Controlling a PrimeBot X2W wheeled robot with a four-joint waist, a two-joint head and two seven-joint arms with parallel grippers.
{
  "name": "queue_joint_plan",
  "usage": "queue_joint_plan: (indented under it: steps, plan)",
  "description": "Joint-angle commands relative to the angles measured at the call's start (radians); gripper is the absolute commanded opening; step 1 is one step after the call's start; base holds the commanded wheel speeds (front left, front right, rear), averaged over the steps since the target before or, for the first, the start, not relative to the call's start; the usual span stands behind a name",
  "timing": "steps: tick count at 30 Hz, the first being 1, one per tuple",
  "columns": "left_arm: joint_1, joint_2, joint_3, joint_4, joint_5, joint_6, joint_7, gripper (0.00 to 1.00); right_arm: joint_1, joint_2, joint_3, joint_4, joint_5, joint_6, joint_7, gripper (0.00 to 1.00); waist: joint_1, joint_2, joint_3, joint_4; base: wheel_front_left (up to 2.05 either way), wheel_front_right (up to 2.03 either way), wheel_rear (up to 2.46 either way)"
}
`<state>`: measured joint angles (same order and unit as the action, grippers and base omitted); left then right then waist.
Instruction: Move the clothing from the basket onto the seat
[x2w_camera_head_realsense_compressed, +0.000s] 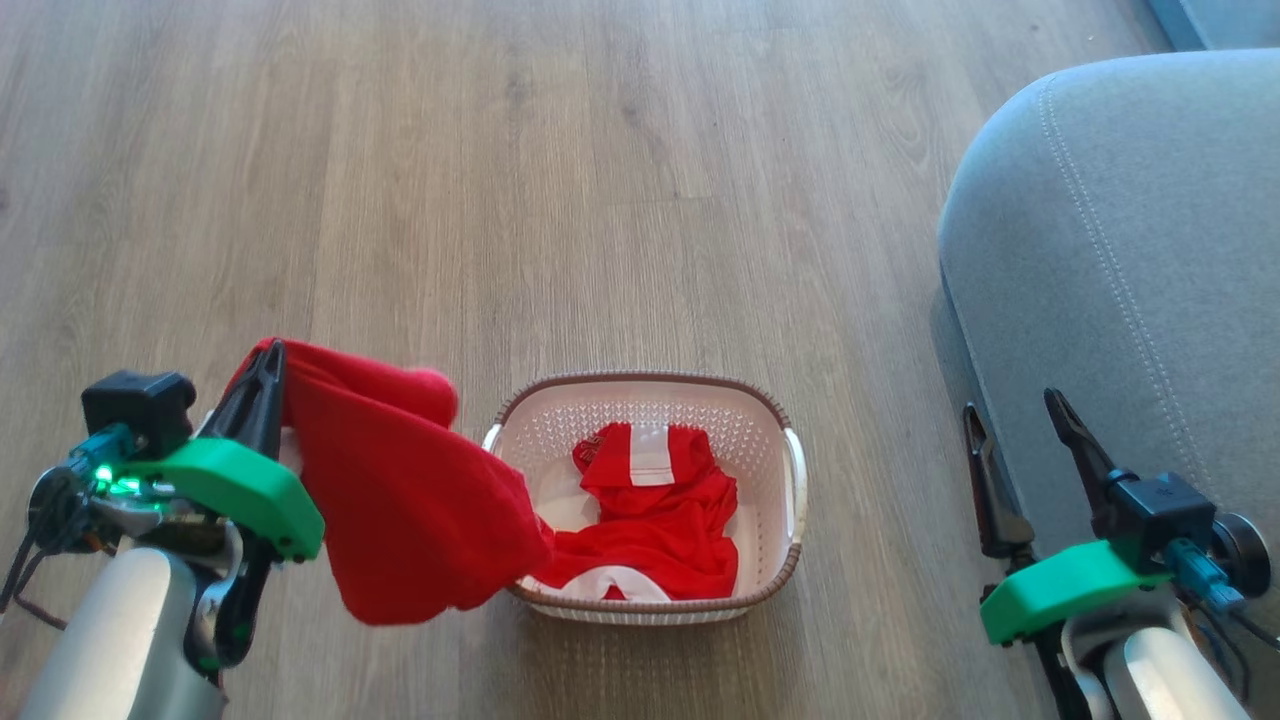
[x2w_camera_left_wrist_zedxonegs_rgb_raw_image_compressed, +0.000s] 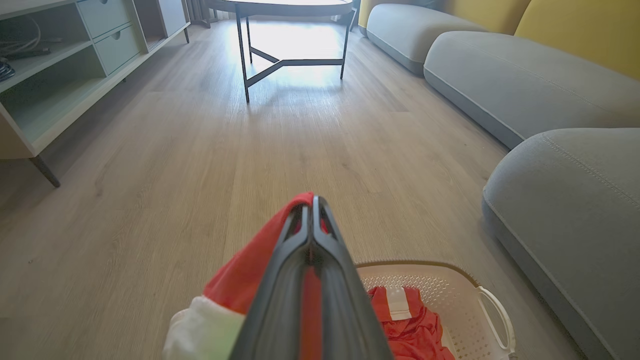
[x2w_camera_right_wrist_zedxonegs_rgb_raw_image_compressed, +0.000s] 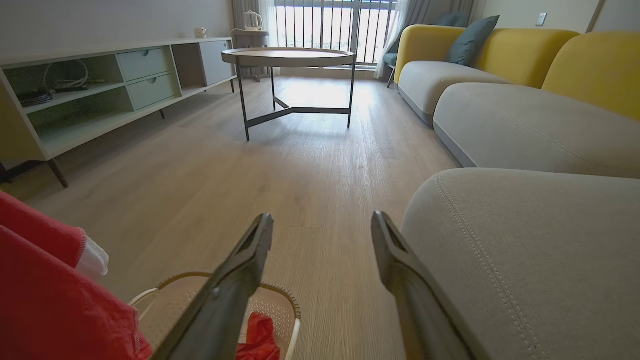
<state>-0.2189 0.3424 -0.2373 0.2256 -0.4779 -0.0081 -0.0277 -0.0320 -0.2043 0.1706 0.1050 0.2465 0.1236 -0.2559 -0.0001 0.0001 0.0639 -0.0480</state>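
The left gripper (x2w_camera_head_realsense_compressed: 270, 352) is clamped on a red garment (x2w_camera_head_realsense_compressed: 410, 510), which hangs over the left rim of the basket (x2w_camera_head_realsense_compressed: 745, 392). More red clothing (x2w_camera_head_realsense_compressed: 660, 525) lies inside the basket, which sits on the floor (x2w_camera_head_realsense_compressed: 600, 200) left of the seat (x2w_camera_head_realsense_compressed: 1130, 250). The right gripper (x2w_camera_head_realsense_compressed: 1010, 405) has its fingers spread apart, near the seat's edge.

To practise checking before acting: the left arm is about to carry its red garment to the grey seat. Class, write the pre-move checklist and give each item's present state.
1. Grip: left gripper shut on the held garment: ok.
2. Clearance: held garment free of the basket: cannot tell; in the head view its hem overlaps the rim.
3. Other arm: right gripper open, holding nothing: ok.
4. Target: seat bare where visible: ok.
5. Job finished: not ok; remaining clothing lies in the basket.
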Motion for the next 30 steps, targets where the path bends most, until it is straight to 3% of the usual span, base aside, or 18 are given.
queue_joint_plan:
  steps: [1, 7, 15, 25, 30]
  plan:
    - [-0.035, 0.039, 0.051, -0.033, -0.006, 0.005, -0.006, 0.0, -0.024, -0.028, 0.022, -0.027, 0.004, 0.007, -0.006, 1.0, 0.0001, -0.0001, 0.001, 0.001, 0.0, 0.0, 0.0]
    - [-0.036, 0.035, 0.045, -0.033, -0.009, 0.009, -0.011, 0.0, -0.047, -0.049, 0.06, -0.024, 0.008, 0.007, -0.006, 1.0, 0.0001, -0.0001, 0.008, 0.003, 0.0, 0.0, 0.0]
    - [-0.058, 0.017, 0.022, -0.063, -0.014, 0.005, -0.006, 0.0, -0.158, -0.091, 0.195, -0.014, 0.024, 0.007, -0.006, 1.0, 0.0001, -0.0001, 0.012, 0.015, 0.0, 0.0, 0.0]
    - [-0.106, -0.028, -0.053, -0.141, -0.007, -0.016, 0.026, 0.0, -0.355, -0.113, 0.544, 0.039, 0.076, 0.007, -0.006, 1.0, 0.0001, -0.0001, 0.0, 0.066, 0.0, 0.0, 0.0]
    - [-0.129, -0.055, -0.105, -0.181, -0.007, -0.035, 0.057, 0.0, -0.44, -0.094, 0.683, 0.061, 0.131, 0.007, -0.006, 1.0, 0.0001, -0.0001, -0.005, 0.089, 0.0, 0.0, 0.0]
